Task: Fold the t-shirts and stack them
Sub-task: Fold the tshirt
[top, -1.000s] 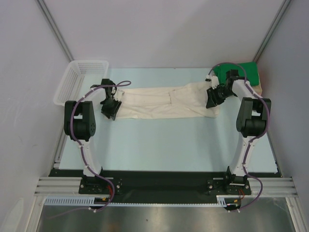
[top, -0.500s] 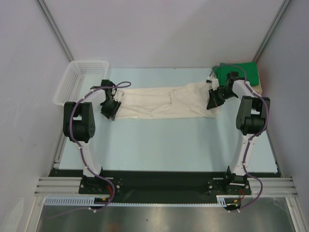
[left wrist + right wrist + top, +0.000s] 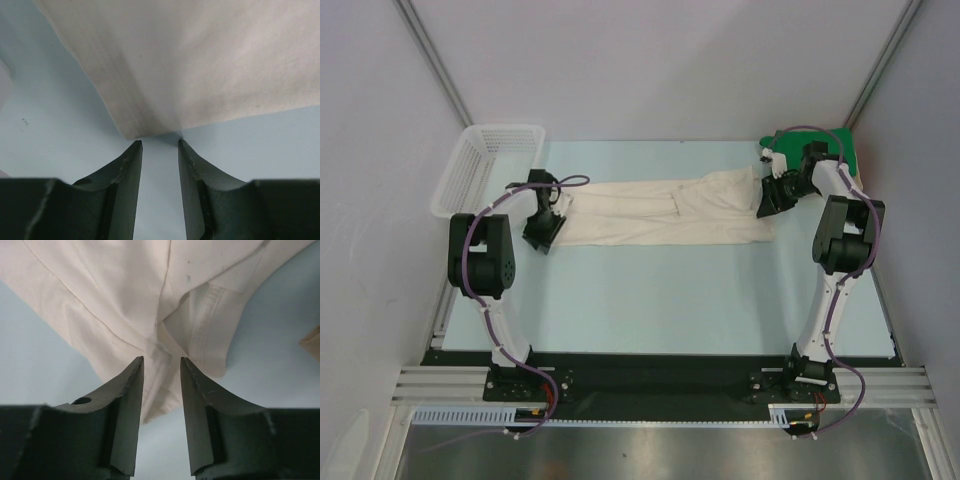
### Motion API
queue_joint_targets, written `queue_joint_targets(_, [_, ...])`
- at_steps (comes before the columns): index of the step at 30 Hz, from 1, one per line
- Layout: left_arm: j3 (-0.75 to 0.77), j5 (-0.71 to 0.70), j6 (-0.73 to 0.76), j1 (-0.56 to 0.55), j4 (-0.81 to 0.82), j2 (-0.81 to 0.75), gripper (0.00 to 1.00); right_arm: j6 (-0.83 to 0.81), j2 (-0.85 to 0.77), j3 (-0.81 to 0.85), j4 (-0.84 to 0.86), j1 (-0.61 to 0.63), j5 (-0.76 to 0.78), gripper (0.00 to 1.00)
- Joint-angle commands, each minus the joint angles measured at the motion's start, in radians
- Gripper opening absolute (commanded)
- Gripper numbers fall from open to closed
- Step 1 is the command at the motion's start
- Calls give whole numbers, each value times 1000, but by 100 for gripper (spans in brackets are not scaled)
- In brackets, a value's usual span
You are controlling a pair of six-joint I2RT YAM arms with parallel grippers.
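The cream-white t-shirt lies stretched left to right across the middle of the table. My left gripper is open at its left end; in the left wrist view the shirt's corner sits just beyond the fingertips, not between them. My right gripper is open over the shirt's right end; the right wrist view shows bunched cloth with a hem between and beyond the fingertips, not pinched. The bright green t-shirt lies folded at the back right, on a peach-tan edge.
A white plastic lattice basket stands at the back left, off the table's corner. The light blue table surface extends in front of the shirt. Grey walls close in the left, right and back.
Both grippers have drawn outward from the shirt ends. The right gripper moved back and right toward the green shirt. The left gripper shifted slightly left. The cream shirt lies flatter.
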Motion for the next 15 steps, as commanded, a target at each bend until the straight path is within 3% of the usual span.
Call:
queue_joint_targets(1, [-26, -3, 27, 11, -37, -50, 40, -4, -19, 30, 12, -1, 15, 41])
queue_joint_targets(2, [-17, 5, 27, 11, -42, -67, 40, 1, -45, 27, 18, -1, 12, 46])
queue_joint_targets(5, [-2, 36, 37, 8, -62, -134, 41, 13, -90, 29, 32, 0, 2, 49])
queue_joint_targets(15, [23, 128, 250, -8, -77, -161, 46, 19, -318, -60, 116, 68, 62, 52])
